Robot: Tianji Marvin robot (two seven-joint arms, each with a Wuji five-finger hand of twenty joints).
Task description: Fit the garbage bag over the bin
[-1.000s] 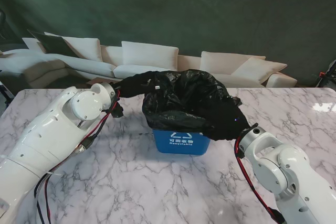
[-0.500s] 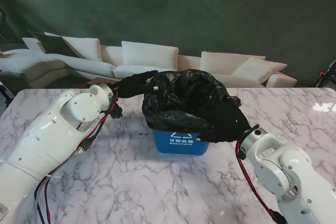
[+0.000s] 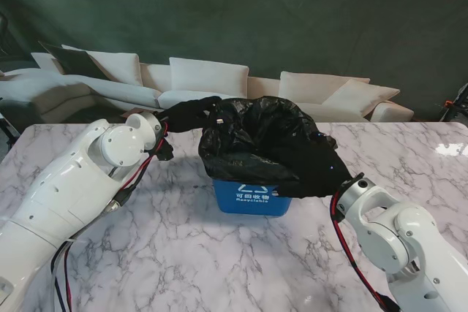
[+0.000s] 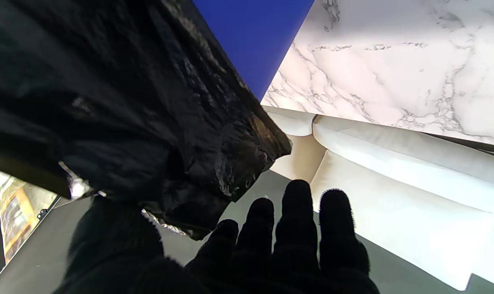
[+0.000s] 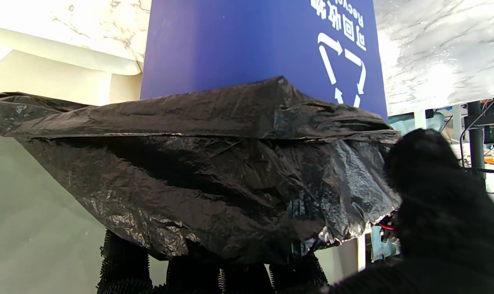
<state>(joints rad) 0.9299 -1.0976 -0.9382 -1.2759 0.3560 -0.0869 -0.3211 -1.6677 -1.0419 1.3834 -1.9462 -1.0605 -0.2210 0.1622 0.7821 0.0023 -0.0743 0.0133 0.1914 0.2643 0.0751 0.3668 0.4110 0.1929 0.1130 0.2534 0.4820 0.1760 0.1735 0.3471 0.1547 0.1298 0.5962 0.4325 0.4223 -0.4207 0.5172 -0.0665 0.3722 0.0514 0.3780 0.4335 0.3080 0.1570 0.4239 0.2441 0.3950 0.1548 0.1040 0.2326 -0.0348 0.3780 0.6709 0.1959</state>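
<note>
A blue bin [image 3: 252, 197] stands at the table's middle, its recycling mark facing me. The black garbage bag [image 3: 257, 135] billows over its top and hides the rim. My black-gloved left hand [image 3: 191, 112] holds the bag's left edge, just off the bin's left corner. In the left wrist view the bag [image 4: 128, 102] lies over the thumb while the fingers [image 4: 296, 228] reach straight past the bin wall [image 4: 255, 36]. My right hand [image 3: 319, 173] props up the bag's right edge. In the right wrist view the bag [image 5: 214, 171] drapes over the fingers beside the bin [image 5: 247, 45].
The marble table [image 3: 219, 261] spreads around the bin. White sofas [image 3: 208, 78] line up beyond its far edge before a dark green backdrop. Both white forearms rest low over the table on either side of the bin.
My left hand has stayed in place at the bag's edge. My right wrist has shifted a touch outward. The bag stays spread over the bin.
</note>
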